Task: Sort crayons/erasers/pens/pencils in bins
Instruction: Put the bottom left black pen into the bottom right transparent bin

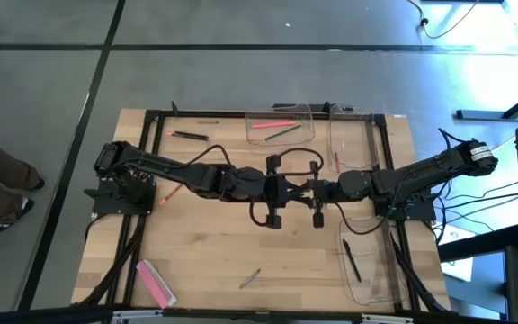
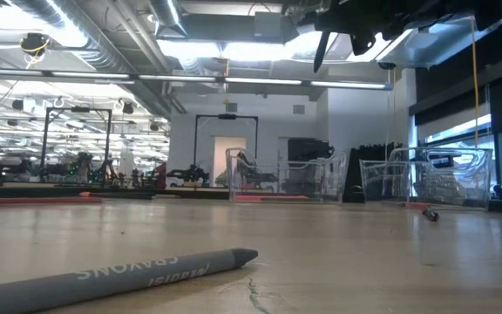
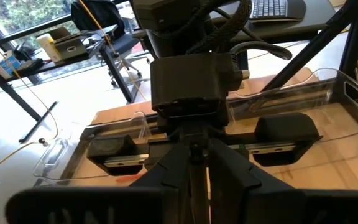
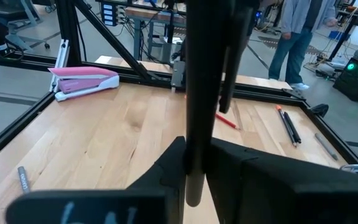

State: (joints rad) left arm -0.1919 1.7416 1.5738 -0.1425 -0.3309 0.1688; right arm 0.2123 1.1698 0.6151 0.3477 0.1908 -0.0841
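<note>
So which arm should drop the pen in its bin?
Right. The right gripper grips the pen, and the bin with the other pen lies on its side.

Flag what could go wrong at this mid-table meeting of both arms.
1. The dark pen is pinched in the right gripper in mid-air above the bare table, not over any bin. If it slips, it would likely drop and roll.
2. The left gripper sits nose to nose with the right one, so a small misalignment could knock them together.
3. Cable loops hang by both wrists and might snag when the arms part.
</note>
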